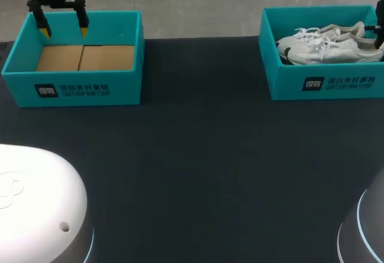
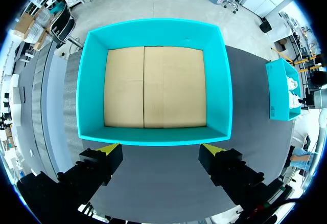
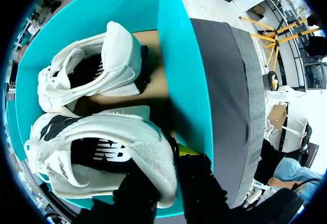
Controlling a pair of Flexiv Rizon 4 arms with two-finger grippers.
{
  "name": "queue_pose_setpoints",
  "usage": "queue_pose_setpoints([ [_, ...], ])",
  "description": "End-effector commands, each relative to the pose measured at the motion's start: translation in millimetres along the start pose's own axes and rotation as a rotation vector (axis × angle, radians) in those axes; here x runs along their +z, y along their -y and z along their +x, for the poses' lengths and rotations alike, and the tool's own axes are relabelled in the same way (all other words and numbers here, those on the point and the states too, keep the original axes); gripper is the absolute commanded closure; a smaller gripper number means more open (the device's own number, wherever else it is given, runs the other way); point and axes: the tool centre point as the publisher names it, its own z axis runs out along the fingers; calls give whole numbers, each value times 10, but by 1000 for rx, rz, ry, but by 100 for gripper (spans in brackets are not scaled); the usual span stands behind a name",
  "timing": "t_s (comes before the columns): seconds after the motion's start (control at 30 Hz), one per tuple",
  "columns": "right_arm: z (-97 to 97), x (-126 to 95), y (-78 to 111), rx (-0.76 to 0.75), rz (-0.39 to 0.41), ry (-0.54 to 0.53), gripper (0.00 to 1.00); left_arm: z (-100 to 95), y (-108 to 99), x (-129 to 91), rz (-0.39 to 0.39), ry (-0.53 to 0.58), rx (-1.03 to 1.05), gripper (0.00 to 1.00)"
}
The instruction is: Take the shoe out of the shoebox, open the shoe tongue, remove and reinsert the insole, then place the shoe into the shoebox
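Two white shoes (image 1: 327,45) lie side by side in the teal shoebox (image 1: 324,86) at the back right. My right gripper (image 1: 380,35) reaches into that box at its right end. In the right wrist view, the right gripper (image 3: 166,160) is shut on the heel collar of the nearer shoe (image 3: 102,147), one finger inside the shoe and one outside by the box wall (image 3: 179,70). The second shoe (image 3: 102,65) lies beyond it. My left gripper (image 1: 64,33) hangs open over the front side of the other teal box (image 1: 78,95), holding nothing.
The left box (image 2: 153,134) holds only its brown cardboard floor (image 2: 153,86), seen ahead of the open left gripper (image 2: 159,150). A dark table mat (image 1: 198,155) stretches between the two boxes. White arm bases (image 1: 36,203) rise at the front corners.
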Motion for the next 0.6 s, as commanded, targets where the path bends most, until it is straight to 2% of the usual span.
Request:
queue_pose_setpoints([
  [0.03,-40,-406,113,-8,-15,7,100,0,-3,0,0,1,0,0],
  [0.37,-66,-1131,289,-30,-51,22,100,0,-3,0,0,1,0,0],
  [0.6,-47,-1511,431,-34,-79,26,100,0,-3,0,0,1,0,0],
])
